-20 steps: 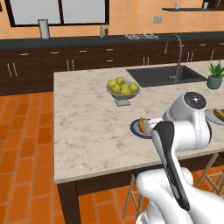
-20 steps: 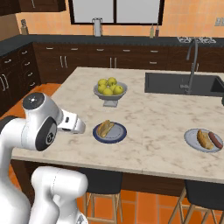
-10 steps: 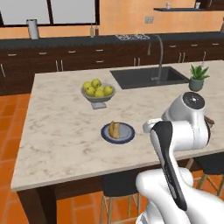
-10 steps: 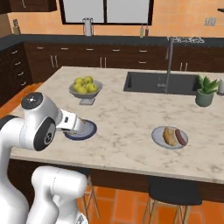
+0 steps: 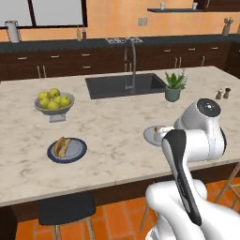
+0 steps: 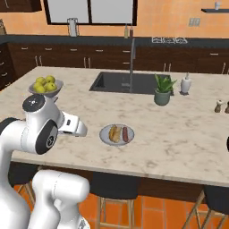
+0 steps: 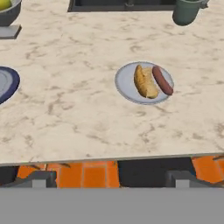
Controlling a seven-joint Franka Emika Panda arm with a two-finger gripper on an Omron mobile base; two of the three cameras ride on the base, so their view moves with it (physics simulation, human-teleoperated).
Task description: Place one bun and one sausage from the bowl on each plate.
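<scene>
On the marble counter [image 6: 188,134] sit two plates. The pale grey-blue plate [image 7: 144,82] lies near the front edge and carries one bun [image 7: 145,82] and one sausage [image 7: 162,80] side by side, touching or nearly so — the bun on the left in the hand view. The dark-rimmed plate [image 5: 67,150] lies well apart from it, further along the counter in the left base view, with a bun [image 5: 60,146] on it; whether a sausage lies beside that bun is too small to tell. A grey footed bowl of yellow-green apples [image 5: 54,102] stands behind that plate, and a potted plant [image 6: 163,90] stands beside the sink [image 6: 121,82]. The end effector [image 7: 112,177] hangs released with its tips wide apart, grasping nothing, off the counter's front edge — orange floor tiles [image 7: 94,175] show between the tips.
</scene>
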